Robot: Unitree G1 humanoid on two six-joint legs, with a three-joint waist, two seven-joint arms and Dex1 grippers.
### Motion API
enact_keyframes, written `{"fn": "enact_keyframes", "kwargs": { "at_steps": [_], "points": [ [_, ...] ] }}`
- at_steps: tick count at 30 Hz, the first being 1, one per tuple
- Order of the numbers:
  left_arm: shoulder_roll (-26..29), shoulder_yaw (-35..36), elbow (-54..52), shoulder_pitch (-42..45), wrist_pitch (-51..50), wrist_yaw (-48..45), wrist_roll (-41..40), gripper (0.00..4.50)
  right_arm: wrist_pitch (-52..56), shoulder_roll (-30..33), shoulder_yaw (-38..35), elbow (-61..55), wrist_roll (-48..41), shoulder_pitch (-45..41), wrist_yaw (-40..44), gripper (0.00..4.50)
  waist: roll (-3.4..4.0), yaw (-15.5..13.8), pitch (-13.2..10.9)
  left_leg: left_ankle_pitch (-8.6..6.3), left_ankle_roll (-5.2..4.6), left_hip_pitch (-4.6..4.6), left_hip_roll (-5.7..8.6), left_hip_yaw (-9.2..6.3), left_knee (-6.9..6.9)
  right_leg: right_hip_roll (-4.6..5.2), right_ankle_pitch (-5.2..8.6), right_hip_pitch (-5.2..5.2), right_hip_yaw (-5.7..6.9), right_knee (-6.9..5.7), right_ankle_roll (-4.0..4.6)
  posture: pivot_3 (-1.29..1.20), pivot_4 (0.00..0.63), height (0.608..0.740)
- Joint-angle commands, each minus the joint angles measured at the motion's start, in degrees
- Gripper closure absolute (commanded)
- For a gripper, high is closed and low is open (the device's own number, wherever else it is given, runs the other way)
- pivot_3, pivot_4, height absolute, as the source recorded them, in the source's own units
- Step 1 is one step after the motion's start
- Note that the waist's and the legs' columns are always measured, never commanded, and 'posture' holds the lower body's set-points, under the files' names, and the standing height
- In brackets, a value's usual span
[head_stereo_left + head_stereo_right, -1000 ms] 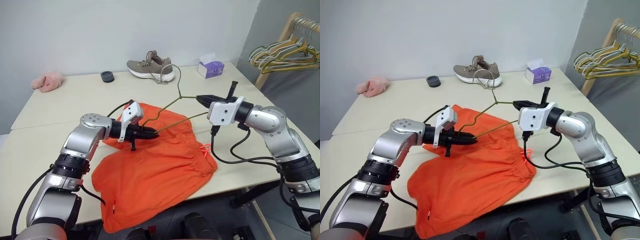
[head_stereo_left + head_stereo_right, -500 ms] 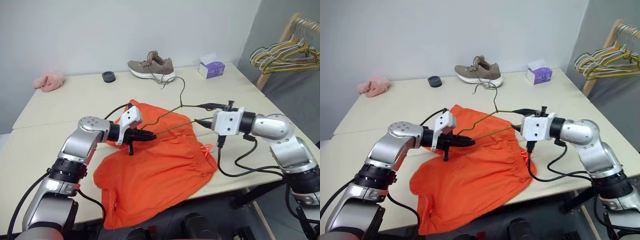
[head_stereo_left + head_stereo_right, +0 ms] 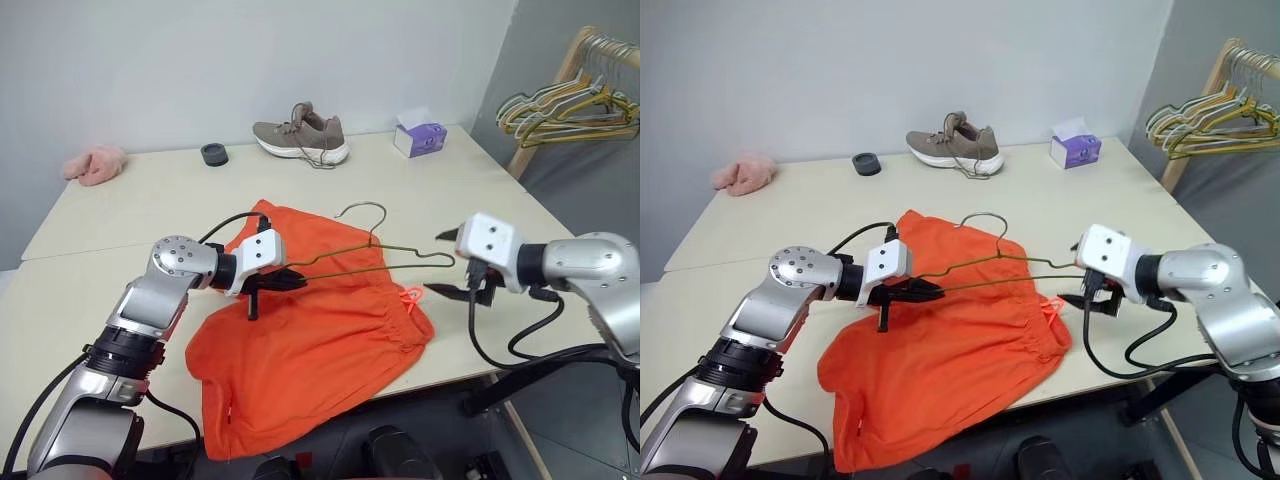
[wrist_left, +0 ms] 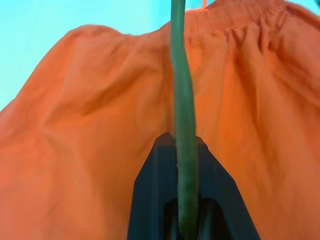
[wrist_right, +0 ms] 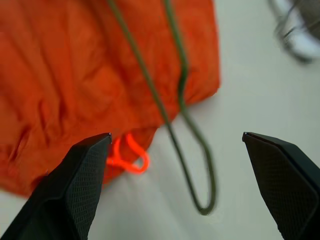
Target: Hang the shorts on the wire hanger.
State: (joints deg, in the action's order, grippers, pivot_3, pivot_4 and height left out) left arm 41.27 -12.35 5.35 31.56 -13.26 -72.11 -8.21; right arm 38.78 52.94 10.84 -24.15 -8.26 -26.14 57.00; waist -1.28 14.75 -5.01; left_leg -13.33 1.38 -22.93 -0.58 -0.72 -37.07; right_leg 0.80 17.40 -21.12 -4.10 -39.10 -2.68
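Clamped on one end of the wire hanger [image 3: 372, 257], my left gripper [image 3: 290, 281] held it level above the shorts [image 3: 310, 340], which I saw spread on the cream table [image 3: 120, 215]. Right gripper [image 3: 449, 264] stood wide open, just past the hanger's far end, holding nothing. Beyond lay a shoe [image 3: 300, 136] near the pale wall [image 3: 200, 60].

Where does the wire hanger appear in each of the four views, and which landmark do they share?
Left eye: wire hanger, centre, over the shorts.
Right eye: centre.
Left wrist: vertical rod between left gripper fingers.
Right wrist: loop end, centre.
Shared landmark: the shorts.
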Motion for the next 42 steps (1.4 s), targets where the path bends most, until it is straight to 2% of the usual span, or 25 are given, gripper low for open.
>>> {"fn": "enact_keyframes", "kwargs": {
  "at_steps": [1, 4, 7, 16, 18, 26, 27, 29, 37, 42],
  "points": [
    [0.2, 0.0, -2.5, 0.1, 0.3, -0.5, -0.3, 4.5, 0.3, 0.3, 4.1, 1.9, 2.0, -3.4, 1.9, 0.04, 0.0, 0.1, 0.0, 0.0, 0.0, 0.0, 0.0, 0.01, 0.0, -0.05, 0.0, -0.01, 0.0, -0.01, 0.0, -0.28, 0.048, 0.74],
    [0.4, -0.2, -3.3, -0.5, 0.0, -0.6, -0.5, 4.5, -1.0, -0.3, 7.1, 4.5, 3.5, -5.3, 2.8, 0.04, 0.0, 0.3, 0.0, 0.0, 0.0, -0.01, -0.01, 0.0, 0.0, -0.1, 0.0, -0.02, 0.01, -0.01, 0.0, -0.28, 0.049, 0.74],
    [0.8, -0.4, -4.0, -1.3, 0.3, -0.7, -0.1, 4.5, -0.7, -1.2, 9.1, 6.5, 4.0, -7.5, 4.2, 0.62, 0.0, 0.3, 0.0, 0.0, 0.0, -0.02, -0.02, -0.02, 0.01, -0.1, -0.02, -0.02, 0.01, 0.0, 0.03, -0.27, 0.049, 0.74],
    [1.0, -0.3, -5.4, -2.4, -0.1, -0.7, -0.1, 4.5, -1.2, -2.2, 12.3, 9.2, 5.3, -9.1, 6.4, 3.87, 0.0, 0.0, 0.0, 0.0, 0.0, -0.03, -0.02, -0.08, 0.01, -0.09, -0.02, -0.01, 0.03, -0.01, 0.04, -0.26, 0.049, 0.74],
    [0.9, -0.3, -5.4, -2.5, 0.0, -0.8, -0.1, 4.5, -1.0, -2.3, 12.2, 9.1, 5.4, -9.1, 6.7, 4.46, 0.0, -0.1, 0.0, 0.0, 0.0, -0.03, -0.02, -0.08, 0.01, -0.09, -0.02, -0.01, 0.03, -0.01, 0.04, -0.26, 0.051, 0.74],
    [-0.7, 0.1, -4.3, -2.2, -1.9, 0.5, -1.1, 4.5, 0.5, -1.7, 10.7, 7.6, 4.8, -7.5, 6.3, 4.46, 0.0, -0.2, 0.0, 0.0, 0.0, -0.03, -0.01, -0.08, 0.0, -0.09, -0.02, -0.01, 0.03, -0.02, 0.04, -0.27, 0.051, 0.74],
    [-0.9, 0.3, -4.2, -2.2, -2.5, 0.3, -1.7, 3.97, 1.1, -1.6, 10.1, 7.3, 4.5, -7.0, 6.0, 4.5, 0.0, -0.2, 0.0, 0.0, 0.0, -0.03, -0.01, -0.09, 0.0, -0.09, -0.02, -0.01, 0.04, -0.02, 0.04, -0.27, 0.05, 0.74],
    [-1.1, 0.7, -3.9, -2.3, -2.9, 0.1, -2.4, 3.51, 1.6, -1.3, 9.3, 7.1, 4.3, -6.4, 5.7, 4.5, 0.0, -0.2, 0.0, 0.0, 0.0, -0.03, -0.03, -0.11, 0.0, -0.09, -0.02, 0.0, 0.05, -0.02, 0.04, -0.28, 0.05, 0.74],
    [-3.4, 7.8, -2.3, -1.2, -9.7, 4.5, -9.2, 1.04, 3.6, -0.1, 5.9, 5.8, 3.0, -2.9, 5.4, 4.5, 0.0, -0.1, 0.0, 0.0, 0.0, -0.03, -0.02, -0.11, -0.02, -0.09, -0.02, 0.0, 0.05, -0.04, 0.03, -0.28, 0.047, 0.74],
    [-2.1, 14.4, 2.0, 1.3, -14.6, 7.4, -13.2, 1.04, 6.9, 1.4, 0.7, 5.0, 0.7, 1.1, 4.1, 4.5, -0.01, -0.1, 0.0, 0.0, 0.0, -0.03, -0.02, -0.12, -0.02, -0.1, -0.02, 0.0, 0.07, -0.05, 0.02, -0.29, 0.045, 0.74]
  ]
}}
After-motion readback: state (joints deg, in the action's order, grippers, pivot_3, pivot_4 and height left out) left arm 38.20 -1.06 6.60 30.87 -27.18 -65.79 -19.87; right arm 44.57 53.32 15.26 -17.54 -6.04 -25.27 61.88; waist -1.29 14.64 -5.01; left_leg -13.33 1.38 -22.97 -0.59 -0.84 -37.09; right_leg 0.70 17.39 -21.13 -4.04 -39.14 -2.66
